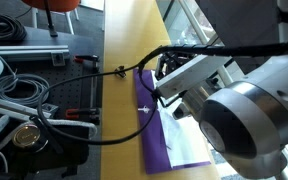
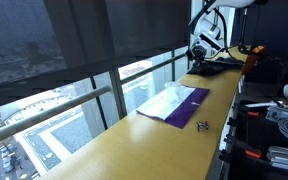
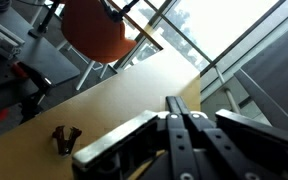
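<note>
Pincer (image 3: 181, 105): fingers pressed together, nothing between them, over the wooden surface (image 3: 134, 90) | small dark object (image 3: 64, 138): lower left of wrist view, apart from pincer | exterior view only: purple cloth (image 2: 191, 103) under white sheet (image 2: 169, 100), frame centre | blocking: robot arm (image 1: 244, 120) covers lower right; black cable (image 1: 99, 141) crosses the surface.
</note>
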Tool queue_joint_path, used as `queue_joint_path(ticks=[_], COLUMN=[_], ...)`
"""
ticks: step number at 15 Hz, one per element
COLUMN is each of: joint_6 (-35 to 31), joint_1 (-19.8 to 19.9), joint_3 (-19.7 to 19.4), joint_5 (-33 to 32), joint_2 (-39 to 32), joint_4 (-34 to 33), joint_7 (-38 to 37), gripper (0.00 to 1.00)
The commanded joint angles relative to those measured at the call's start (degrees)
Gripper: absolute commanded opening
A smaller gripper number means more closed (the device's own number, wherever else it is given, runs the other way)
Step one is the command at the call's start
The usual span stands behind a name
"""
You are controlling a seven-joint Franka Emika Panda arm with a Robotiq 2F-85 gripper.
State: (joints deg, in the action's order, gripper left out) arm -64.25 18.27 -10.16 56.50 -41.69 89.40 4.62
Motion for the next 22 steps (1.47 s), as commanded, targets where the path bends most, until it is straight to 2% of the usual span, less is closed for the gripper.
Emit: queue_joint_path(ticks=[1,13,22], joint_6=[0.94,-0.84,0.37], joint_1=[1.06,-1.93,-0.66], joint_3=[-0.11,1.21,0.55], joint_5=[-0.44,0.32,-0.33], joint_2=[-1.01,-1.12,-1.74], joint_4=[-2.24,-1.93,-3.55], joint_7=[0.24,-0.04,0.09], gripper=[0.0,0.0,0.0])
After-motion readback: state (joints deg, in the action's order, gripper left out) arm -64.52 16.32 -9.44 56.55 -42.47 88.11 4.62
